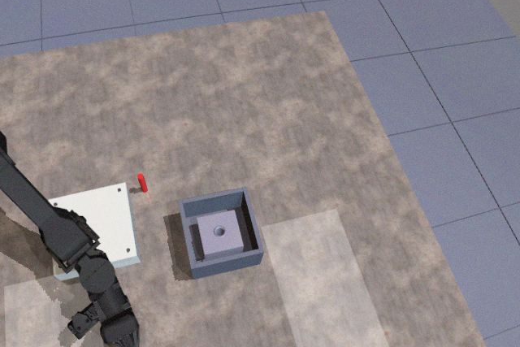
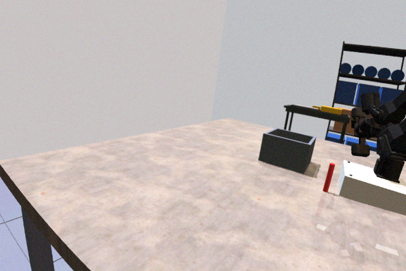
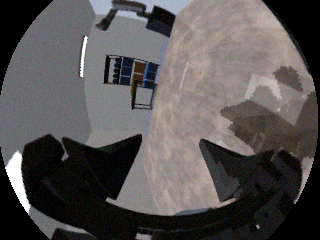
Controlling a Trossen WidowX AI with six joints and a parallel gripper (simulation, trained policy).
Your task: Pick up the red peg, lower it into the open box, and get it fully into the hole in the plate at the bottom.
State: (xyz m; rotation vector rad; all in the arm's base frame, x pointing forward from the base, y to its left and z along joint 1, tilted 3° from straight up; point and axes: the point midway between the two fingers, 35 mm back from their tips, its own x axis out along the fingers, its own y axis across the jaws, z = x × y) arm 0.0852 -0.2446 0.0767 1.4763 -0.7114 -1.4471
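Two fingers wide apart, nothing between. Swing gripper [image 1: 129, 340] [image 2: 358, 118] [image 3: 171, 140] back to red peg [image 1: 142, 182] [image 2: 328, 178], upright on table [image 1: 268, 124] [image 2: 147, 179] [image 3: 190, 115], well apart from gripper. Point fingers downward; straddle centrally, avoid tipping, then close squarely.

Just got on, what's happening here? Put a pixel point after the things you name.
Nothing is being handled yet. The arm's tool [image 3: 171, 140] is open, with nothing between its fingers. The red peg [image 1: 142, 182] [image 2: 328, 178] stands upright on the table between the white block [image 1: 113, 225] [image 2: 370, 192] and the open box [image 1: 227, 266] [image 2: 285, 151]. The hole [image 1: 218, 231] in the plate [image 1: 210, 244] inside the box is unfilled.
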